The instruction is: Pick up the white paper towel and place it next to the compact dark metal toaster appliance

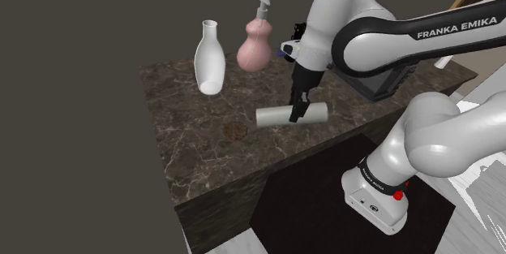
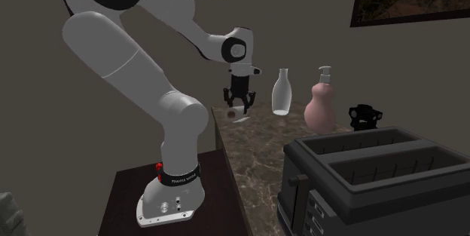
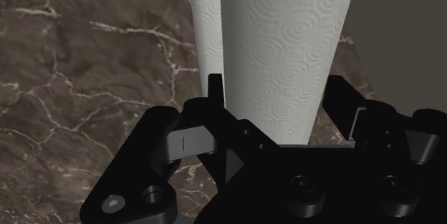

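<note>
A white paper towel roll (image 1: 280, 115) lies on its side in my gripper (image 1: 299, 113), which is shut on it near its middle, just above the dark marble counter (image 1: 190, 135). In the wrist view the embossed roll (image 3: 279, 51) runs between the fingers (image 3: 215, 90), both pressed on its sides. From the second exterior view the gripper (image 2: 239, 107) holds the roll (image 2: 237, 113) near the counter's left edge. The dark toaster (image 2: 376, 170) stands in the foreground there; in the shoulder view the arm hides most of the toaster (image 1: 379, 88).
A white vase (image 1: 211, 58) and a pink soap dispenser (image 1: 257, 45) stand at the back of the counter. A small black object (image 2: 365, 114) sits behind the toaster. A small brown item (image 1: 235, 131) lies on the marble. The black stand (image 1: 316, 200) is below the counter's edge.
</note>
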You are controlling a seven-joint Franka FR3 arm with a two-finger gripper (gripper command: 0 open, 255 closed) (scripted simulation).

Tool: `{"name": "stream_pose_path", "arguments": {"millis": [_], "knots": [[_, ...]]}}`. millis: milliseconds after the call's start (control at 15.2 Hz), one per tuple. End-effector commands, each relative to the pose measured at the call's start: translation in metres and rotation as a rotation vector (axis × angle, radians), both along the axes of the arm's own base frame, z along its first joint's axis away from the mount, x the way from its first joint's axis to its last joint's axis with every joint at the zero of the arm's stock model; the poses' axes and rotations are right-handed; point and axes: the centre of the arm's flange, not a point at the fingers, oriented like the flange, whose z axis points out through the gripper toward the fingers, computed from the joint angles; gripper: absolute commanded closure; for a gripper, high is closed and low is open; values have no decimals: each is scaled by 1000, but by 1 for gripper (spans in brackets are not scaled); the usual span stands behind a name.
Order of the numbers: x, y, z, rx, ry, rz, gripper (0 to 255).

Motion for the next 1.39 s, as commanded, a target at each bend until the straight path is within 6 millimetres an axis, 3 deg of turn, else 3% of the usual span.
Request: {"name": "stream_pose_path", "arguments": {"millis": [0,1320], "knots": [[-1,0,10,0,1,0,255],[-1,0,115,0,1,0,255]]}}
